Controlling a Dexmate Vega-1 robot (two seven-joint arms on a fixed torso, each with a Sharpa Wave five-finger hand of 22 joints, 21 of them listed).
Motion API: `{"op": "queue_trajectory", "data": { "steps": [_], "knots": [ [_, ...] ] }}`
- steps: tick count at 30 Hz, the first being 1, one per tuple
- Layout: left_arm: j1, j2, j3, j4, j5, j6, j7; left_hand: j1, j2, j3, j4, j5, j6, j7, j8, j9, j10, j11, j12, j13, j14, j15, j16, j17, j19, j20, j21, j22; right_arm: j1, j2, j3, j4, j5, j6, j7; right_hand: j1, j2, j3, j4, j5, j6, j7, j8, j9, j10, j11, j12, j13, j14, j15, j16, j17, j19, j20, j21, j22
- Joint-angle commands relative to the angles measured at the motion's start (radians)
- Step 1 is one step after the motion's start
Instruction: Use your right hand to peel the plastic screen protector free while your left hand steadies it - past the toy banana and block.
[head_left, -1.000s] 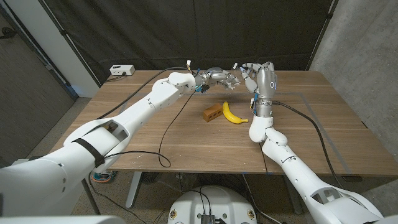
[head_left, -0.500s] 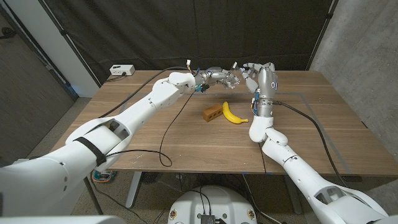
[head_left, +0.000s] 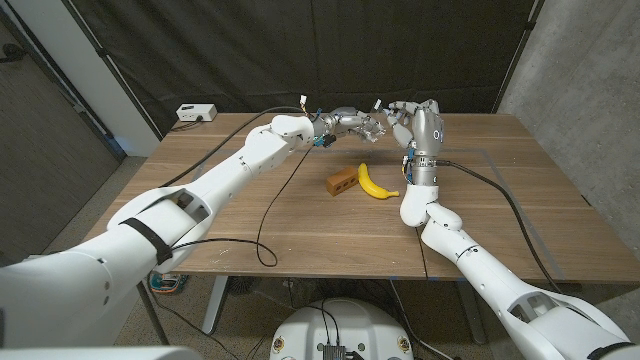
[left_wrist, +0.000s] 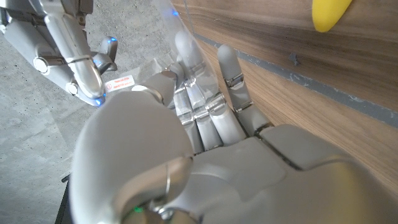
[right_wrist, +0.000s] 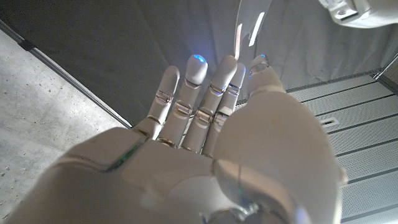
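Spanning most of the head view, the wooden table carries both white arms to its far side, where the two hands meet in the air above the back edge. The left hand has its fingers curled around the clear plastic screen protector; in the left wrist view the film runs up between those fingers, so I judge it held there. The right hand stands upright with its fingers toward the film's other end — the right wrist view shows a pale strip of it above the fingertips, but I cannot tell whether they actually pinch it or only touch.

The main risk, as I judge it, is slippage: the film is thin and slick, and if the right hand pulls before it has a sure pinch, the edge could slide out. A hard pull could also drag the whole sheet out of the left hand's hold, or crease it.

Nearer the robot lie the toy banana and, just beside it, the brown block — both well below the hands and not in the way. A black cable loops across the table, and a small white box sits at the far left corner.
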Motion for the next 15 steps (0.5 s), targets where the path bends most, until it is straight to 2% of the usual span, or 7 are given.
{"op": "queue_trajectory", "data": {
  "steps": [1,5,13,15],
  "knots": [
    [-0.008,-0.009,0.001,0.020,0.003,-0.012,-0.005,0.004,0.002,0.009,0.000,0.005,0.077,0.065,-0.002,0.004,0.102,-0.087,0.007,0.002,-0.001,-0.005,-0.001,0.003,0.000,-0.104,0.007,0.003,0.003,0.032,0.035,0.026,-0.018,0.021,0.000,-0.014,-0.004,0.008,0.003,-0.004,-0.023,-0.001,-0.010,-0.001,-0.014,-0.003,-0.010,0.000,-0.007,-0.105,-0.008,-0.001,-0.003,-0.010,0.002,0.002],
    [-0.010,-0.012,0.002,0.024,0.004,-0.011,-0.005,0.003,0.002,0.010,0.000,0.005,0.076,0.064,-0.003,0.005,0.102,-0.088,0.007,0.003,-0.001,-0.005,-0.001,0.003,-0.001,-0.104,0.008,0.003,0.005,0.019,0.024,0.026,-0.006,0.024,0.000,-0.023,-0.004,0.008,0.005,-0.004,0.006,0.003,0.001,0.001,0.007,0.005,-0.004,-0.004,-0.002,-0.104,-0.010,-0.010,-0.005,-0.011,0.002,0.002],
    [-0.018,-0.019,0.003,0.040,0.006,-0.014,-0.007,0.003,0.002,0.011,0.000,0.005,0.076,0.064,-0.005,0.007,0.103,-0.089,0.005,0.003,-0.003,-0.005,-0.002,0.006,-0.001,-0.103,0.009,0.003,-0.002,0.071,0.100,0.060,-0.089,0.094,0.000,-0.006,0.010,0.027,-0.006,-0.004,0.080,0.002,0.031,0.014,0.068,0.006,0.026,0.006,0.022,-0.105,0.006,0.006,0.012,-0.017,0.010,0.008],
    [-0.020,-0.021,0.003,0.044,0.006,-0.014,-0.009,0.003,0.001,0.012,-0.001,0.005,0.076,0.065,-0.007,0.007,0.103,-0.088,0.004,0.003,-0.003,-0.005,-0.003,0.006,-0.001,-0.103,0.010,0.003,-0.002,0.084,0.117,0.070,-0.111,0.110,0.000,0.018,0.014,0.040,-0.017,-0.002,0.095,-0.004,0.036,0.015,0.078,0.001,0.028,0.003,0.022,-0.105,0.007,0.014,0.019,-0.021,0.012,0.011]
  ]
}}
